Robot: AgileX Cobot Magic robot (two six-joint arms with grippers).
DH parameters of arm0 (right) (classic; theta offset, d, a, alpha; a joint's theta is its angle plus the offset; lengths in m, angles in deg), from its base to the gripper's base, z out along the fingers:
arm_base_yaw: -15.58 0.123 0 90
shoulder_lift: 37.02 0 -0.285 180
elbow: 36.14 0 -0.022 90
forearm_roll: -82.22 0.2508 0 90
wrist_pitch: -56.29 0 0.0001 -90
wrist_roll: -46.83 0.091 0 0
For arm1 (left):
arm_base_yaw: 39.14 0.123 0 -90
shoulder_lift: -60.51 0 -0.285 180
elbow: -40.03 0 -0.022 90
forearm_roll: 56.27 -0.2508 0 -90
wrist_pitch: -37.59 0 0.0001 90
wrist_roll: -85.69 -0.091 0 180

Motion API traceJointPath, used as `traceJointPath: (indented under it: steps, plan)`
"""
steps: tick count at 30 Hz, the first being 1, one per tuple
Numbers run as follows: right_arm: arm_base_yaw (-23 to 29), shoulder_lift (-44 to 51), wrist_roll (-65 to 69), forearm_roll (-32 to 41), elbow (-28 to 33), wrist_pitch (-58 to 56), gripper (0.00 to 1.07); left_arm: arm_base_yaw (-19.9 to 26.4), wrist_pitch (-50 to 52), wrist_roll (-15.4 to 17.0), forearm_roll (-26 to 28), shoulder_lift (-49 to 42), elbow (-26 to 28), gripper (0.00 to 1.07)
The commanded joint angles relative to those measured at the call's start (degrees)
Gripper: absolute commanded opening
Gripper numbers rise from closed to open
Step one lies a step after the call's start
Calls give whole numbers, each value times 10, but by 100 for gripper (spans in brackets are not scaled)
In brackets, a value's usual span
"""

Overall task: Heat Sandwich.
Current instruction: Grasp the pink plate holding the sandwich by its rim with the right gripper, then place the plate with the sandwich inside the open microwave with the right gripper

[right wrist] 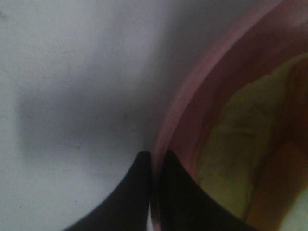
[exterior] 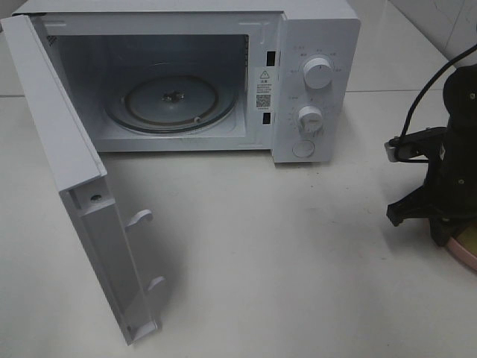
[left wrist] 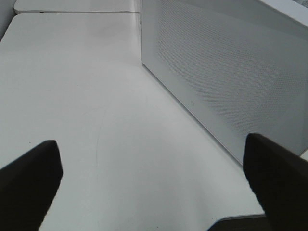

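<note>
We see the microwave door (exterior: 63, 149) from high front; left wrist shares it, low; right wrist sits tight on pink plate (right wrist: 180, 110).

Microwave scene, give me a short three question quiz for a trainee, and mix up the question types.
1. True or false: the microwave door is shut.
2. Fill the gap: the glass turntable holds ____.
3. What is the right gripper closed on?
A the microwave door
B the glass turntable
C the rim of the pink plate carrying the sandwich

Key: 1 false; 2 nothing; 3 C.
</note>
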Motion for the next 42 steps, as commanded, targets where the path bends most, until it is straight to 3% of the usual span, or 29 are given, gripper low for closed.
traceJointPath:
  steps: [1, 25, 33, 42]
  plan:
    - [-2, -2, 5, -1, -2, -13, 0, -4, 1, 3, 1, -13, -2, 98]
    - [9, -1, 22, -30, -2, -21, 0, -4, 1, 3, 1, -13, -2, 98]
    - [60, 5, 111, -132, -2, -66, 0, -4, 1, 3, 1, -13, -2, 98]
    - [97, 33, 109, -133, -1, -95, 0, -4, 1, 3, 1, -13, -2, 98]
